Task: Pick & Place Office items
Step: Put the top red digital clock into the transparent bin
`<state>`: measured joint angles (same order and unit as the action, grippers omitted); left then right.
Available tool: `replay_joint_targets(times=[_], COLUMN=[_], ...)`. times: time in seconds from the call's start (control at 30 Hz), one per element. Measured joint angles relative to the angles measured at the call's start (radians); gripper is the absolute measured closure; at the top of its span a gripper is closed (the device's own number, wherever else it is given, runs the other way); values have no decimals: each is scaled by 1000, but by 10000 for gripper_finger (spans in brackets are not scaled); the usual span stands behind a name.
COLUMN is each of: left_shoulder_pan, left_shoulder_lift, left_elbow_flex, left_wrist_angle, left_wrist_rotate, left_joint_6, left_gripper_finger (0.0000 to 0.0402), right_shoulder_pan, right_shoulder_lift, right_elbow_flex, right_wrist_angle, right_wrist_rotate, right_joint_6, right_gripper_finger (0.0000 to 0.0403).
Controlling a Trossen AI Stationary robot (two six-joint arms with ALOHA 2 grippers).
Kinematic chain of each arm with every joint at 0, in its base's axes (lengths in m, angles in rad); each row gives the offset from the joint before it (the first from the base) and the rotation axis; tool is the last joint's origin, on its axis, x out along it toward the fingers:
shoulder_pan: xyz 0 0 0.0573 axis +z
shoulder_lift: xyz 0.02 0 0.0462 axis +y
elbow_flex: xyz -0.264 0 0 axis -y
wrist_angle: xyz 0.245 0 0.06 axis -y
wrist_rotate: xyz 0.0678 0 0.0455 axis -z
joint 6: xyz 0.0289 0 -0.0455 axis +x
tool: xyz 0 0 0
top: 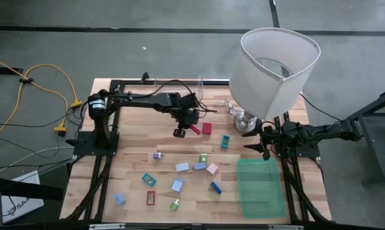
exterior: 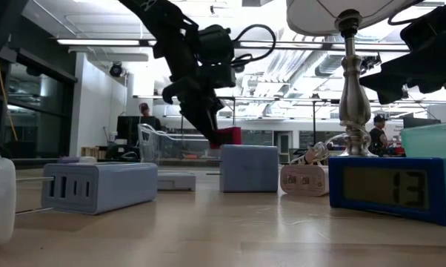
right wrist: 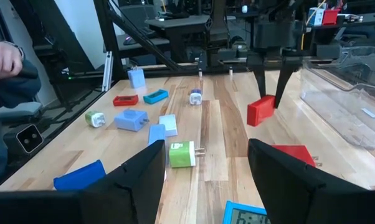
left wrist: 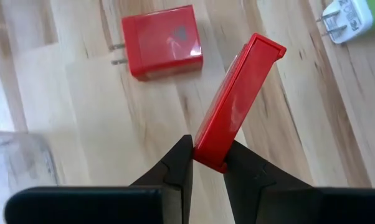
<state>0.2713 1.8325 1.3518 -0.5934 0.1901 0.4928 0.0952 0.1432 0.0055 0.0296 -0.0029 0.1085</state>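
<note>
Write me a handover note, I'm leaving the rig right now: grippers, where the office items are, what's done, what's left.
Left gripper: shut on a flat red plastic piece, lifted above the wooden table near its middle.
Right gripper: open, holding nothing, waiting beside the translucent green bin.
A red plug-in charger block lies just past the held piece; the other small coloured items are scattered mid-table.
Done: one item picked up.
Left: nothing visible in the green bin; placing the red piece, then the rest, likely there.

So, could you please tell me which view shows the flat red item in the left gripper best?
The left wrist view: the flat red item is near the middle of the frame, pinched at one end by the left gripper. The high, low and right wrist views show only a small red patch.
</note>
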Motion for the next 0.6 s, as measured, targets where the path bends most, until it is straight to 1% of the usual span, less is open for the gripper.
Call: replay_joint_targets(times=[0.17, 0.37, 0.6], left_shoulder_pan=[4, 6, 61], left_shoulder_lift=[-15, -50, -103], left_elbow_flex=[0, 0, 0], left_wrist_angle=[-32, -54, -101], left_wrist_rotate=[-5, 0, -2], left_joint_6=[-46, -60, -140], left_gripper_finger=[338, 338, 338], right_shoulder_pan=[0, 0, 0], right_shoulder_lift=[0, 0, 0], right_elbow_flex=[0, 0, 0], right_wrist_angle=[0, 0, -1], right_wrist_rotate=[0, 0, 0], right_joint_6=[0, 0, 0], right_gripper_finger=[188, 188, 188])
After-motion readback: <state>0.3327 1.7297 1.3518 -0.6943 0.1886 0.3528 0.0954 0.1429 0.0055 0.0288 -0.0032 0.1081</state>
